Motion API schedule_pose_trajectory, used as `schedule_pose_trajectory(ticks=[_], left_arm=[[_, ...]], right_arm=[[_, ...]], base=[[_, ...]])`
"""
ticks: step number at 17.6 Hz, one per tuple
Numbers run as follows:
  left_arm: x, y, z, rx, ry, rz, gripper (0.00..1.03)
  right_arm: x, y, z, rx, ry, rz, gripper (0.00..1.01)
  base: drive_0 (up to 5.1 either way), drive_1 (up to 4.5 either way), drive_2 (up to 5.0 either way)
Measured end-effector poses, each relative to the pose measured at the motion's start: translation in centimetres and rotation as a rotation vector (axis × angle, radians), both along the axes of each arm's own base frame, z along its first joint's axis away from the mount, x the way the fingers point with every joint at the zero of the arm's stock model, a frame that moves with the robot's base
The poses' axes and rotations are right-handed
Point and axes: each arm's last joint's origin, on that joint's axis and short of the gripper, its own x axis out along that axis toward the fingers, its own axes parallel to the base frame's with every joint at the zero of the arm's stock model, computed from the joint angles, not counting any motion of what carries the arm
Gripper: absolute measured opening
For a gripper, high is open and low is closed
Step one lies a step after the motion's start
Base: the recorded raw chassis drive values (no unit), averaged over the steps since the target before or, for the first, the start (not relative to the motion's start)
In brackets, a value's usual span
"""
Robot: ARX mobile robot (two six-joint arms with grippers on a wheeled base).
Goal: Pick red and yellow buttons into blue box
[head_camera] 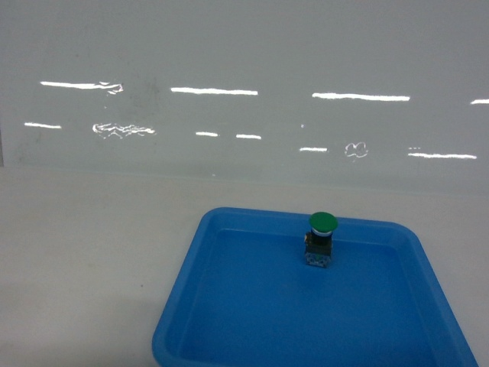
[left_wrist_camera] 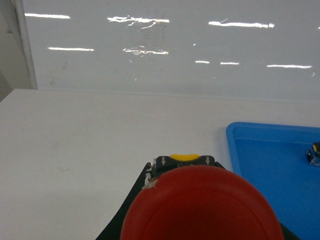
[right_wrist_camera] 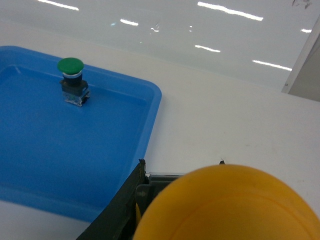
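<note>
Red button (left_wrist_camera: 200,205) fills left wrist view, clamped in left gripper (left_wrist_camera: 200,220); yellow button (right_wrist_camera: 225,205) likewise held close in right gripper (right_wrist_camera: 150,210), jaws mostly hidden. Farther out, shallow blue tray (head_camera: 191,306) on white desk (head_camera: 92,245) holds only green button (head_camera: 322,238). Blue box is this tray. Carry step; next, move to the box, release both inside.

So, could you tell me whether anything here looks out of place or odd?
Nothing is spilled or damaged. The green pushbutton stands upright alone in the shallow blue tray. One oddity: the red cap fills the left wrist view and the yellow cap the right, hiding both tools.
</note>
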Motion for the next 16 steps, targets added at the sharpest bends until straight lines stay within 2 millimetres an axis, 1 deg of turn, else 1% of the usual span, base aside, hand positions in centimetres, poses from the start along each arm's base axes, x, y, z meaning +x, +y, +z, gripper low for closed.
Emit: schedule_pose_trajectory(ticks=[9,16], left_arm=[[-0.01,0.04,0.03,0.0,-0.002,0.004,0.26],[-0.01,0.02,0.02,0.001,-0.002,0.004,0.26]], right_arm=[[-0.01,0.0,-0.03,0.0,0.003,0.0,0.35],[-0.01,0.0,-0.02,0.0,0.002,0.0,0.35]], base=[[0.0,0.0,0.0],[4.4,-4.22,-0.2]])
